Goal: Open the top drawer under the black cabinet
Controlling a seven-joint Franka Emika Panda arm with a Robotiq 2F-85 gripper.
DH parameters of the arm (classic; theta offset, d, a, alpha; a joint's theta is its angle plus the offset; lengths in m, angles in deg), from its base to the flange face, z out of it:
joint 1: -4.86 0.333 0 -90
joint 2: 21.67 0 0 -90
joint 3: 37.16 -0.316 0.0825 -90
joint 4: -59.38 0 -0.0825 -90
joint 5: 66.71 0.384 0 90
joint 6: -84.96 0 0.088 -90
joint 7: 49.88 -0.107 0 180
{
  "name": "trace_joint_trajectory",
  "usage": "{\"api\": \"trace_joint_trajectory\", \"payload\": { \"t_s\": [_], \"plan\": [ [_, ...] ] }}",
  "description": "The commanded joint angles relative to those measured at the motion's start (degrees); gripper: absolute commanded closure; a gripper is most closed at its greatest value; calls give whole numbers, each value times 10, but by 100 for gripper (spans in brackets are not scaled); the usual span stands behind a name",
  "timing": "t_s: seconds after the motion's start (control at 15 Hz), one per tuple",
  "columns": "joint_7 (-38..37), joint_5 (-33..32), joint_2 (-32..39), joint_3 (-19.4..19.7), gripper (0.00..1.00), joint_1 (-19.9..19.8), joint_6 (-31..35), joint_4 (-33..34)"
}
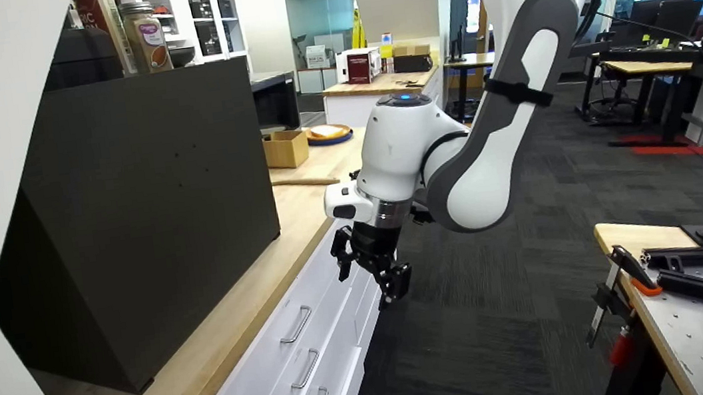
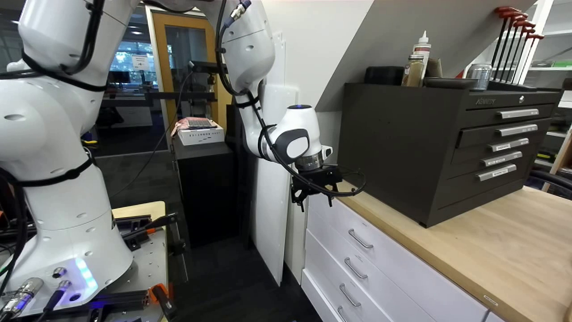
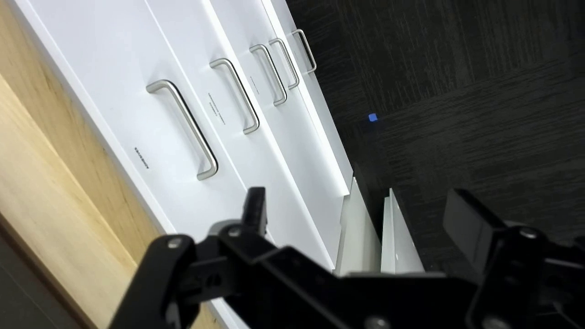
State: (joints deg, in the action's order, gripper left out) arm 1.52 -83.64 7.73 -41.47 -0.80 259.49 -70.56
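Observation:
The top drawer (image 1: 257, 360) is a long white front directly under the wooden counter edge and looks shut, so its inside is hidden. It also shows in an exterior view (image 2: 402, 257) and in the wrist view (image 3: 114, 87). Its silver bar handle (image 3: 187, 125) is left of the jaws in the wrist view; it shows in both exterior views (image 1: 297, 325) (image 2: 360, 238). The black cabinet (image 1: 177, 199) stands on the counter above, also in an exterior view (image 2: 393, 143). My gripper (image 3: 358, 201) is open and empty, apart from the handle, near the drawers' end (image 1: 367, 286) (image 2: 316, 207).
Lower white drawers with like handles (image 3: 235, 96) sit below the top one. The wooden counter edge (image 2: 429, 264) runs above them. A white wall panel (image 2: 272, 188) stands close beside the arm. The robot's work table (image 1: 681, 318) with a clamp faces the drawers across dark carpet (image 1: 477, 343).

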Motion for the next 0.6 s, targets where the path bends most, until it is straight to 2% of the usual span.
{"api": "trace_joint_trajectory", "payload": {
  "t_s": [0.0,0.53],
  "plan": [
    [-16,-31,45,33,0,26,8,28],
    [-11,-86,145,80,0,69,27,88]
  ]
}}
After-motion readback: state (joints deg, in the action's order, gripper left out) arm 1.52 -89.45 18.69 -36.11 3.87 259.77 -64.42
